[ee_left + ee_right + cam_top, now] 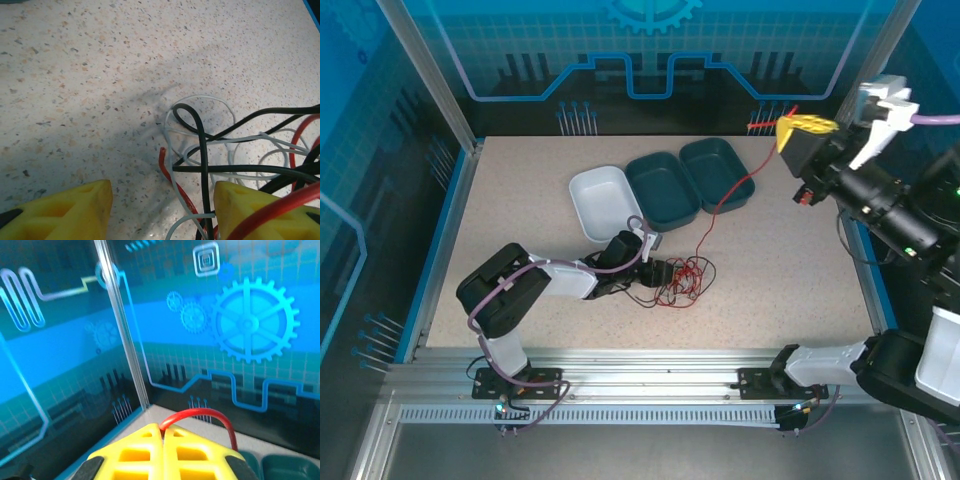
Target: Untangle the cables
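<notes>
From above, the cables (682, 282) lie tangled low centre on the speckled worktop (520, 200), the red cable (730, 195) stretched to the right claw (790, 132), upper right. Its wrist view shows yellow fingers (135, 452) clenched on it. The left wrist view shows the left claw (164, 192) released over thin, glossy black cable (204, 150) and white cable (200, 96) loops.

The red cable (272, 207), black cable (204, 160) and white cable (200, 96) lie tangled together on the table (800, 290). The red one stretches up to the far right.
</notes>
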Action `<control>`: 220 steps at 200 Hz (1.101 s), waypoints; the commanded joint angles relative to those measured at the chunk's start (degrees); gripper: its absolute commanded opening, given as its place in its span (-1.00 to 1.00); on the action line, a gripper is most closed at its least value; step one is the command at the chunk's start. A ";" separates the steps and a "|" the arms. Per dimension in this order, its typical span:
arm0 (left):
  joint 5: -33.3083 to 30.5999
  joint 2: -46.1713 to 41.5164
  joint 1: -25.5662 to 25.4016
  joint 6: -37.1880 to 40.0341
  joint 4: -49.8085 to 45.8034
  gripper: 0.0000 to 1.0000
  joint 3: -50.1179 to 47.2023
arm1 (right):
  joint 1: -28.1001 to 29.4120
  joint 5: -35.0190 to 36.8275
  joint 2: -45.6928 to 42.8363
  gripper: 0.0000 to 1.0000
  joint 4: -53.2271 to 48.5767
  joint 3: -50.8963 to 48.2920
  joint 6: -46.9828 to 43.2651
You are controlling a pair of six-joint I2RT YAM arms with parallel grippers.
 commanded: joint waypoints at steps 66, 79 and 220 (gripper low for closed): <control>0.61 1.25 1.21 -1.99 -0.14 0.24 -0.33 | -0.34 1.22 -0.26 -1.00 9.58 -1.97 -4.21; 2.17 0.30 1.20 -2.68 -0.14 0.36 -0.18 | -0.34 2.64 0.35 -1.00 9.70 -2.86 -4.70; 1.16 -33.21 3.43 2.75 -20.12 0.99 0.68 | -11.43 -19.92 20.18 -1.00 10.91 6.44 6.53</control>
